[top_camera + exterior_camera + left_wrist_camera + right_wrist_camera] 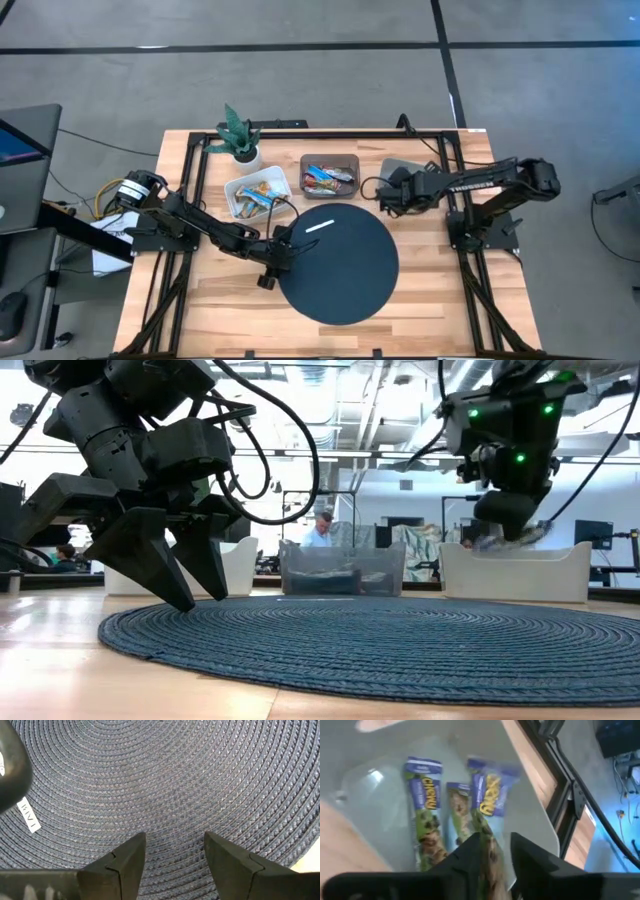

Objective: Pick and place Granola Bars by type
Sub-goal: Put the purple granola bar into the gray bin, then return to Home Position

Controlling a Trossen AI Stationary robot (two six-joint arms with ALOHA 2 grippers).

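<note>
My right gripper [384, 197] is over the grey tray [408, 166] at the table's far right, opening to let go of a blue-wrapped granola bar [491, 795]. Two more blue-and-green bars [425, 815] [457, 812] lie flat in that tray [532, 822]. Other bars lie in the white container [258, 192] and the brown container [330, 176]. My left gripper [284, 242] is open and empty, its fingertips [190, 598] pointing down close over the left part of the dark round mat [340, 265]. The left wrist view [175, 842] shows only mat between the fingers. My right gripper is letting go of the blue bar's near end [490, 847] between the two fingers, which lie along the bar. The rest of the bar sticks out ahead of the fingers over the tray floor. I cannot tell whether its far end touches the tray.
A thin white strip [320, 226] lies on the far part of the mat and shows in the left wrist view [28, 816]. A potted plant [240, 138] stands at the far left. Black frame rails run along the table's left, right and far edges.
</note>
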